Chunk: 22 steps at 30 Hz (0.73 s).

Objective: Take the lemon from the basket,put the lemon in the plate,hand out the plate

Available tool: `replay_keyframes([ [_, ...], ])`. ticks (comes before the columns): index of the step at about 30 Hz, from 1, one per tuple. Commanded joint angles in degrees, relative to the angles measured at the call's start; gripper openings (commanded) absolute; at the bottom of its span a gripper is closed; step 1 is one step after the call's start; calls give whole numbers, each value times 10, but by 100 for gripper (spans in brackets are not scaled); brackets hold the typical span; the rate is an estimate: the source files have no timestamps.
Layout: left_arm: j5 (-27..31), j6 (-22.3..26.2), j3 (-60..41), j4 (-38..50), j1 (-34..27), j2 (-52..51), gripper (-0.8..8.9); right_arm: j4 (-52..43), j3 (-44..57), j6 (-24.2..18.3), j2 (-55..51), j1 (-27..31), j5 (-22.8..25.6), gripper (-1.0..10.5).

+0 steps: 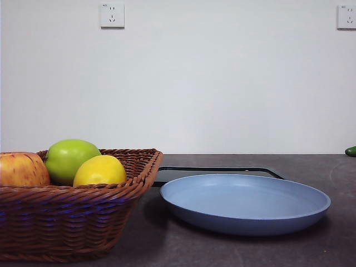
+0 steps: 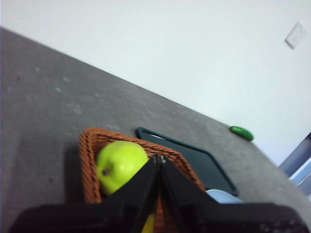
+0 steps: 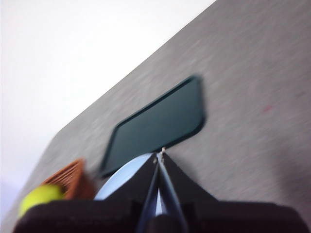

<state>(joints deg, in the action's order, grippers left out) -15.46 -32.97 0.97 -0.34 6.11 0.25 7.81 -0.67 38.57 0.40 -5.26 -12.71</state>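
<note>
Dark grey bench point(image 1: 311, 167) under a white wall: the lemon point(image 1: 100, 171) sits in the basket point(image 1: 72, 222), wedged against the green apple point(image 1: 69, 158). Both sets of jaws are closed and empty, so a descent risks nudging the neighbouring fruit; the plate point(image 1: 245, 203) waits beside.
</note>
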Motion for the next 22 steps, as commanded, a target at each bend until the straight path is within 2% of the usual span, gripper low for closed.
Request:
replay_keyframes([
  [1,-8,-45,2,-11,-1,-1,7,3,-13,21,0,-1,-33,5],
  [5,-6,-37,38,-69,-2,4,7,56,-53,30,5,-1,-38,5],
  [8,5,0,77,-104,-2,14,7,96,-90,19,21,-1,-38,5],
  [16,-2,85,209,-168,-1,132,7,175,-208,-61,121,-1,-38,5],
  [22,-59,170,311,-196,-1,249,7,226,-300,-127,221,-1,-40,5],
])
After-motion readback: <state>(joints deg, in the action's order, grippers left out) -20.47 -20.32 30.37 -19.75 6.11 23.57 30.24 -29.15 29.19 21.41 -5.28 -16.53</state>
